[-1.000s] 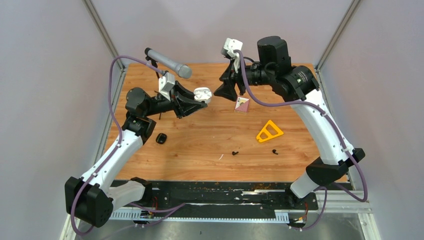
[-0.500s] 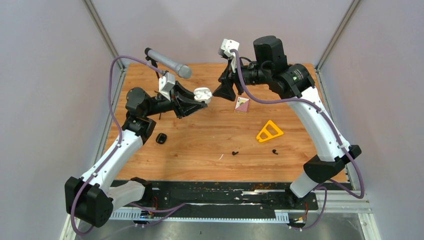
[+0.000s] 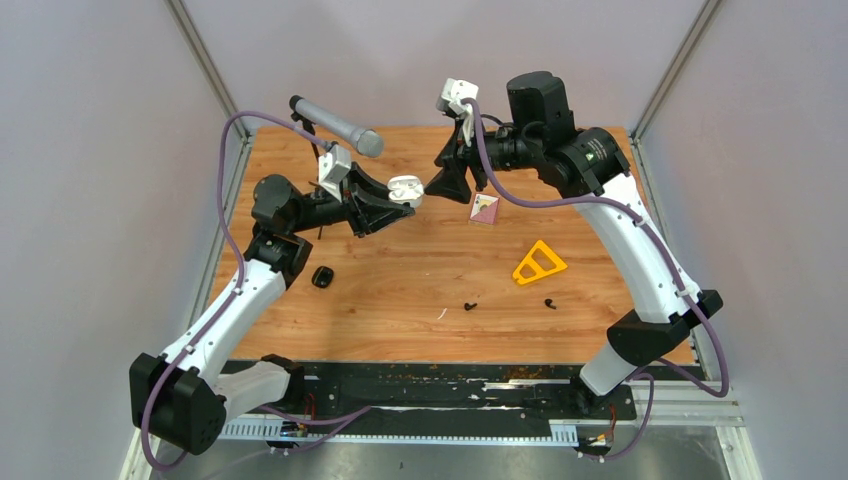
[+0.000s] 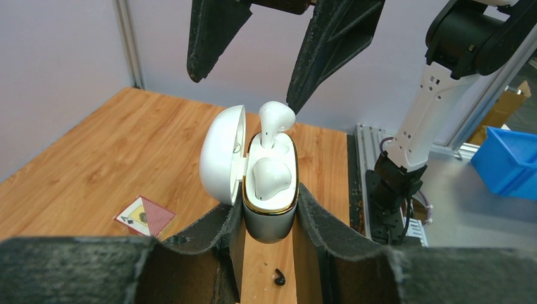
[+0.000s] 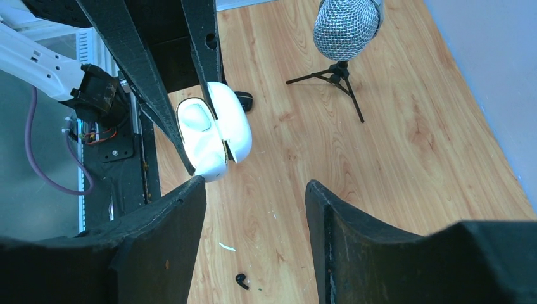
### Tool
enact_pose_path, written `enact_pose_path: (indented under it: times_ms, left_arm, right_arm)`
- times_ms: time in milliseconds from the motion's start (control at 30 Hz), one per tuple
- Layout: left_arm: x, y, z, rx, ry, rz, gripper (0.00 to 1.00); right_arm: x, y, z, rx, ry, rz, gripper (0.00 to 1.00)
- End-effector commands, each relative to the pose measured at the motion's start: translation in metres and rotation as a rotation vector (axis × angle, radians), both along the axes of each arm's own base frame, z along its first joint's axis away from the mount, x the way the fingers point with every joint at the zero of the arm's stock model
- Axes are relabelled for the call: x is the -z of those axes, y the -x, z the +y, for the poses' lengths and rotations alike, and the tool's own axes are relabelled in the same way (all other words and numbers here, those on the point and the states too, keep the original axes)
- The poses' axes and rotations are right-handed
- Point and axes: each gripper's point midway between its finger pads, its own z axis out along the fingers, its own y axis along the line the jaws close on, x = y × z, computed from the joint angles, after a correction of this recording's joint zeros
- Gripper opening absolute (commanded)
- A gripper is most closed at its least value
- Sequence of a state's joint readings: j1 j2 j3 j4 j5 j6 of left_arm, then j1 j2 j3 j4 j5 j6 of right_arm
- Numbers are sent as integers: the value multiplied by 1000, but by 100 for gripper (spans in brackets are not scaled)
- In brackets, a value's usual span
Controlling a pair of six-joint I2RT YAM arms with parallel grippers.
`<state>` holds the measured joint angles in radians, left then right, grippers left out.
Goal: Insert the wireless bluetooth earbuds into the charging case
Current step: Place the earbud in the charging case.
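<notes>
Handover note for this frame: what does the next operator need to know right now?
Left gripper: shut on the white case, lid open, held off the table.
Right gripper: open, above the case, one fingertip at the upright earbud.
Done: one white earbud is seated in the case.
Half done: the upright earbud stands stem-down in its slot, not pushed home.
Left: press it in. The black earbuds lie on the table. A small black object, possibly their case, lies by the left arm.
</notes>
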<state>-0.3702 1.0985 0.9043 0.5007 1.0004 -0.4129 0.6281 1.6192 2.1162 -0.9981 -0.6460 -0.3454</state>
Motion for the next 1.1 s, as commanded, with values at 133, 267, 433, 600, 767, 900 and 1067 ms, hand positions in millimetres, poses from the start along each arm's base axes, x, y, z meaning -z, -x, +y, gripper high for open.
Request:
enact_pose_path:
  times_ms: [133, 267, 433, 600, 767, 900, 1067]
  left_arm:
    - [-9, 5, -2, 13, 10, -49, 0]
    - [-11, 6, -2, 16, 12, -51, 0]
    - [-10, 7, -2, 27, 10, -50, 0]
    - [-9, 7, -2, 24, 8, -50, 0]
    - [-8, 6, -2, 24, 7, -48, 0]
    - [-8, 5, -3, 22, 7, -49, 0]
    - [-7, 3, -2, 14, 4, -44, 0]
  right_arm:
    - [-9, 4, 8, -35, -24, -24, 59]
    - [-6, 9, 1, -47, 4, -52, 61]
    - [-1, 14, -4, -73, 29, -66, 61]
    - [-3, 17, -4, -105, 29, -101, 56]
    - [-2, 22, 0, -139, 24, -81, 45]
    - [0, 26, 5, -164, 12, -48, 39]
    - [-3, 30, 8, -180, -2, -40, 34]
